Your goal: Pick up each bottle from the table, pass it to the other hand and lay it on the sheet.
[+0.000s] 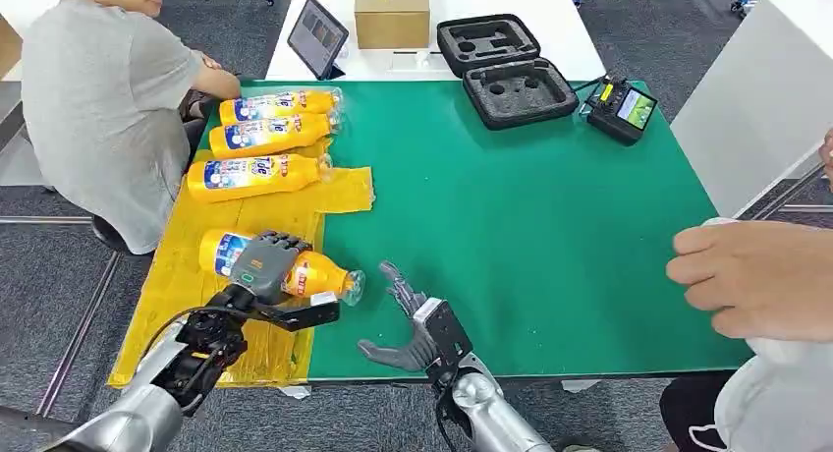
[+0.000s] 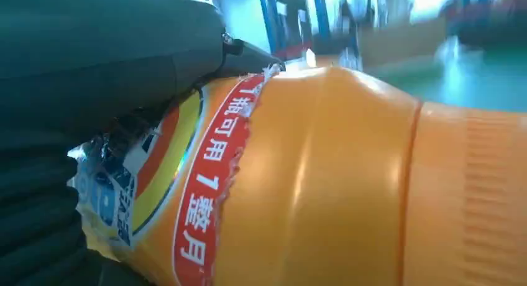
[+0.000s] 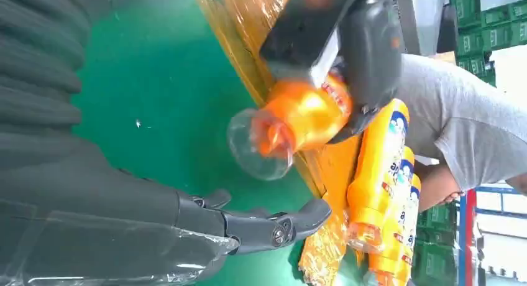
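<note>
From the head view, the left hand grips an orange bottle around its labelled middle, fingers over the top and thumb below, with the bottle lying on its side over the near part of the yellow sheet. Its clear cap end pokes past the sheet's edge toward the green table. The right hand is just beside that cap, fingers spread apart and holding nothing. Three more orange bottles lie side by side on the far end of the sheet. A person in a grey shirt sits at the table's far left corner, and another person's hand rests at the right edge. A black foam-lined case, a cardboard box, a tablet and a handheld controller sit at the far side.

In the left wrist view, the held bottle's orange body is seen close up, with its torn red-edged label against the dark hand.

In the right wrist view, the right hand's fingers stretch out open over the green table, apart from the bottle's clear cap. The left hand clasps that bottle above the sheet, with the other bottles beyond.
</note>
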Motion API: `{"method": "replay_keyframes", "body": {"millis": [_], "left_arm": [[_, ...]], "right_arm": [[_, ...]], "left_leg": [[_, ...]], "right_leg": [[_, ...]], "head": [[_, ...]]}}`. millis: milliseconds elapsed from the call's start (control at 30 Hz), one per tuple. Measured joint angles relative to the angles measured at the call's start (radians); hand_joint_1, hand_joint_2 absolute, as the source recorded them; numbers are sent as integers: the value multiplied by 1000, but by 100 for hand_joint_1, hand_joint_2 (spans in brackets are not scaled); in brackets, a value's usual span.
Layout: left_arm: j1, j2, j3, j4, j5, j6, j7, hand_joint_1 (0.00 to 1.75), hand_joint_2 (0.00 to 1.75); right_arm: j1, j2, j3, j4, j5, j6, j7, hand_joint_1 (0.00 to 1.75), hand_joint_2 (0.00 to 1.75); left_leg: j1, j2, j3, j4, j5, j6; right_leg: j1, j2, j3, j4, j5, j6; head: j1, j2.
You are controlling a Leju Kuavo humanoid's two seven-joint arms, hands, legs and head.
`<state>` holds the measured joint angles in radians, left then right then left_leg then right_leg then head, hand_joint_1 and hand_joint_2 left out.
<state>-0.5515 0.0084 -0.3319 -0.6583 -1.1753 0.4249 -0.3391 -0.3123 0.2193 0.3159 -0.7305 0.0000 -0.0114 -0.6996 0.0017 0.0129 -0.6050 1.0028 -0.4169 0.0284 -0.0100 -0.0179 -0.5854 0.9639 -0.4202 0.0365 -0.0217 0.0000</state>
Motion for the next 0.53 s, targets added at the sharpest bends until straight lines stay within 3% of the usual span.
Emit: {"method": "replay_keyframes", "body": {"millis": [233, 533], "left_arm": [[-61, -26, -17, 98, 7, -13, 6, 175, 175], [-148, -56, -17, 212, 60, -155, 87, 175, 175]], "right_arm": [[-1, 0, 0, 0, 0, 0, 0, 0, 175], [4, -1, 0, 0, 0, -11, 0, 0, 175]], "left_leg": [[0, 0, 1, 0, 0, 0], [0, -1, 4, 0, 2, 0]], "right_leg": [[0, -1, 1, 0, 0, 0], [0, -1, 4, 0, 1, 0]], "head": [[0, 0], [1, 0]]}}
